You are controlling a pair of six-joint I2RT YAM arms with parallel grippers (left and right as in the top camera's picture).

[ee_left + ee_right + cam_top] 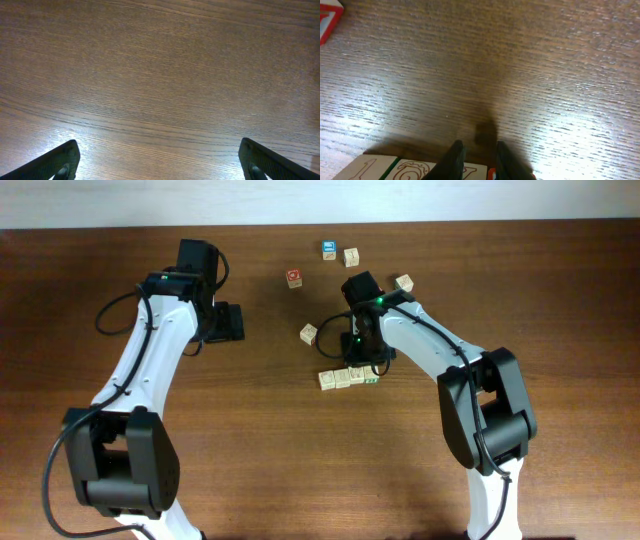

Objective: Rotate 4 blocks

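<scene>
Left claw (157,145) stands wide open over the tabletop (160,60); right claw (479,161) is nearly shut, empty, at a touching row of blocks (343,378) near mid-tabletop; a red cube (327,20) lies well apart, beyond.

The table (560,290) bears a row of blocks (342,378), loose pale cubes (308,333), a blue cube (329,249), a red cube (294,277).

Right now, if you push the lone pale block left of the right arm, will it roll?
The lone block likely slides, not rolls: it is a flat-faced cube. It looks wooden, so probably stiff and light. The table looks glossy, so it may skid.
</scene>
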